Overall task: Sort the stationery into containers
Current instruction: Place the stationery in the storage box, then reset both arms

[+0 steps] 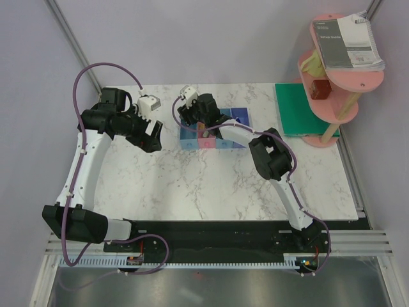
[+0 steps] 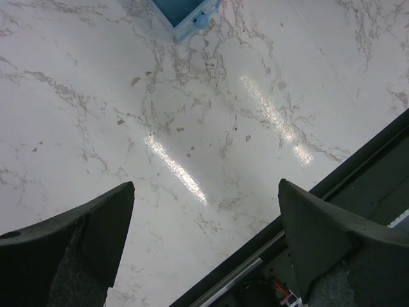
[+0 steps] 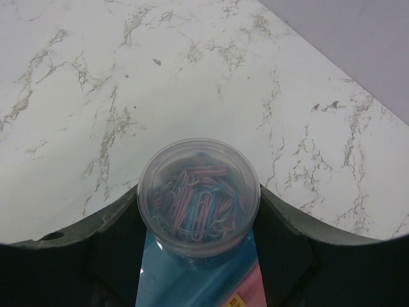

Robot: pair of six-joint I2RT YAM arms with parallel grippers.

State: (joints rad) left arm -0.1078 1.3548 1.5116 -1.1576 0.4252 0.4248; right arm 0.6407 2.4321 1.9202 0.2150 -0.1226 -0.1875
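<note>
**A:** Which arm has the item?

**B:** The right one. The right fingers [image 3: 291, 246] are clamped on the clear round plastic tub of coloured paper clips [image 3: 198, 192]. One finger sits on each side of its wall, and its round top faces the wrist camera.

**A:** Which way is the container from there?

**B:** Hardly any way sideways. The light blue open-top plastic bin [image 3: 160, 281] shows just under the tub's near edge. The pink plastic bin [image 3: 246, 284] is beside it on the right of that view. Behind the tub's far half there is only the white marble-patterned tabletop [image 3: 128, 77]. So I judge the light blue bin lies a little back toward the wrist, not squarely beneath the tub (how high the tub hangs over the rim, I cannot tell).

**A:** Any long axis to line up?

**B:** None. It is round, so only position matters. From overhead, the right fingers are at the left end of the joined row of four bins [image 1: 238, 115].

**A:** And the left arm?

**B:** The left fingers [image 2: 83, 236] are spread wide with nothing between them, over the tabletop. A corner of the light blue bin shows at the top of their view. They are near, but the right arm is already on the spot.
</note>
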